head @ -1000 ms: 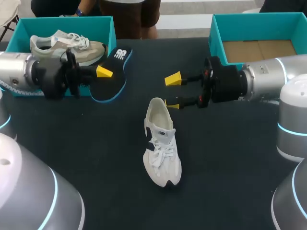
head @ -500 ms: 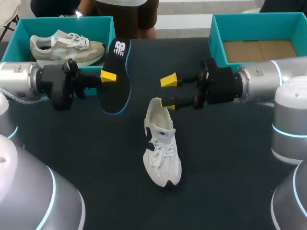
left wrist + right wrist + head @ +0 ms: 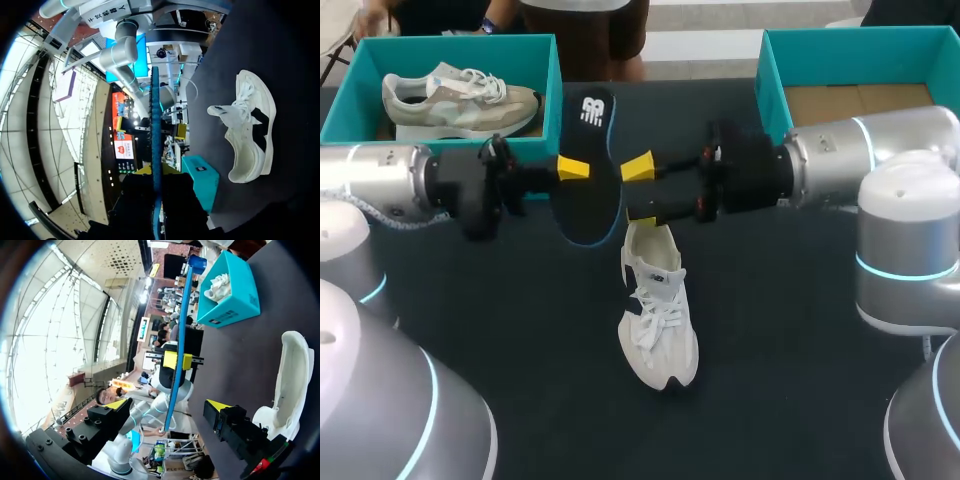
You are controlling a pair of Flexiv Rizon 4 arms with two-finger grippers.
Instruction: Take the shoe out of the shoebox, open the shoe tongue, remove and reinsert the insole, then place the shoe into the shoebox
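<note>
A black insole (image 3: 588, 175) with a blue rim is held upright above the table, and my left gripper (image 3: 574, 170) is shut on its edge. In the left wrist view the insole (image 3: 156, 115) shows edge-on, rising from my left gripper (image 3: 155, 186). My right gripper (image 3: 640, 190) is open, just right of the insole and above the heel of the white shoe (image 3: 656, 310). In the right wrist view the insole (image 3: 181, 335) stands in line with the gap of my right gripper (image 3: 167, 405), and the white shoe (image 3: 291, 375) lies beside one finger. The white shoe (image 3: 250, 135) lies on the table.
A teal shoebox (image 3: 552, 60) at the back left holds a beige shoe (image 3: 455, 98). A second teal shoebox (image 3: 772, 70) stands at the back right with only its cardboard floor showing. The dark table (image 3: 800, 330) lies around the white shoe.
My left arm has carried the insole to the right, from beside the left shoebox toward the shoe's heel. My right arm has moved left to meet it, its fingers still open.
</note>
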